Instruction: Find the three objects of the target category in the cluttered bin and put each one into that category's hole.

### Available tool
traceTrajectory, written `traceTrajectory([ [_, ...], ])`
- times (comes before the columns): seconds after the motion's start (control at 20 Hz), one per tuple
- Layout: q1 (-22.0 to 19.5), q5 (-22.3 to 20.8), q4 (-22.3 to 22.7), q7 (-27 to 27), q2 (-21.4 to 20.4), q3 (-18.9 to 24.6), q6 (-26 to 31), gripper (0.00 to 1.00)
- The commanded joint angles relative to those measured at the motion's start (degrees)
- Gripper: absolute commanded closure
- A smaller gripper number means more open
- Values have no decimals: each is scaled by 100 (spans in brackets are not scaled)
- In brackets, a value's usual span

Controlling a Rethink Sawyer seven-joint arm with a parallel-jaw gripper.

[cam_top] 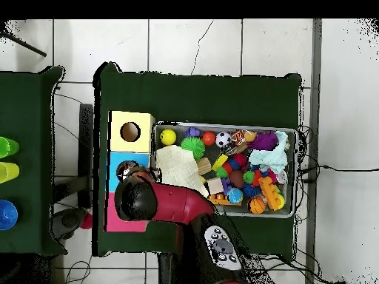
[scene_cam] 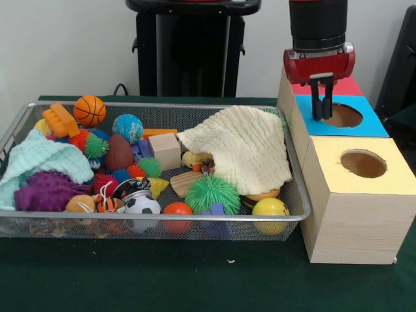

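My gripper (scene_cam: 322, 107) hangs over the round hole (scene_cam: 342, 116) of the blue-topped box (scene_cam: 364, 125), its fingertips just above the rim. The two fingers stand close together and I see nothing between them. A wire bin (scene_cam: 162, 220) to the left holds several toys: a basketball (scene_cam: 90, 110), a globe ball (scene_cam: 127, 127), a soccer ball (scene_cam: 142, 207), a yellow ball (scene_cam: 270, 209), a green spiky ball (scene_cam: 212, 192) and a wooden cube (scene_cam: 165, 149). In the overhead view the arm's head (cam_top: 137, 198) covers the gripper over the blue box (cam_top: 118, 164).
A cream cloth (scene_cam: 247, 153) drapes over the bin's right part and hides what lies under it. A teal cloth (scene_cam: 39, 162) lies at the bin's left. A yellow-topped box (scene_cam: 364, 185) with a hole stands nearest the camera and a red-topped box (scene_cam: 344, 88) behind the blue one.
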Motion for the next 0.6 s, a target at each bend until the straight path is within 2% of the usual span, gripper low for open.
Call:
traceTrajectory([
  [0.05, 147, -171, -644, 722, 394, -542, 93, 100],
  [0.3, 99, -148, -628, 702, 316, -478, 214, 100],
  [0.6, -213, -157, -485, 543, 45, -154, 522, 100],
])
